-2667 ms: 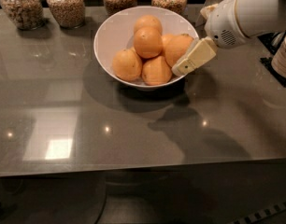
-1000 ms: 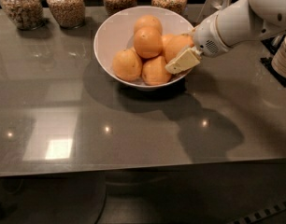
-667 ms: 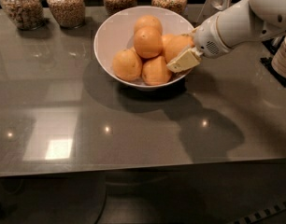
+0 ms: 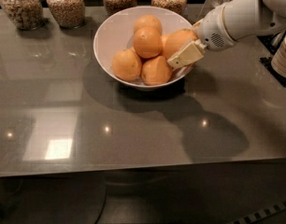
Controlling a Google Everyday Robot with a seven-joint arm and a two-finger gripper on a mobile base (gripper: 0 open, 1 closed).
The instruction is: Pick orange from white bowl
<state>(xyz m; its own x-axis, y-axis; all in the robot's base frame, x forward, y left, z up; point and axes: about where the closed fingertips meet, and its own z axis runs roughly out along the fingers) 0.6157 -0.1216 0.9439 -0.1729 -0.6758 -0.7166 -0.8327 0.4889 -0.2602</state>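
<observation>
Camera view: the orange sits at the right side of the white bowl, upper centre of the frame; it is large, round and evenly orange, leaning on the bowl's right wall and touching its neighbours; its skin texture and stem are too soft to make out. Four other oranges crowd the bowl, one raised in the middle, one behind it, two low at the front. The hand comes in from the upper right on a white arm; its pale beige tip lies against the orange's lower right flank, just over the bowl's rim; it seems to touch the fruit, but I cannot tell how far open it is, since its far side is hidden behind the orange. Four grain-filled jars line the top edge, their tops cut off; a pale stack is cropped at the right edge; the glossy dark surface carries everything.
</observation>
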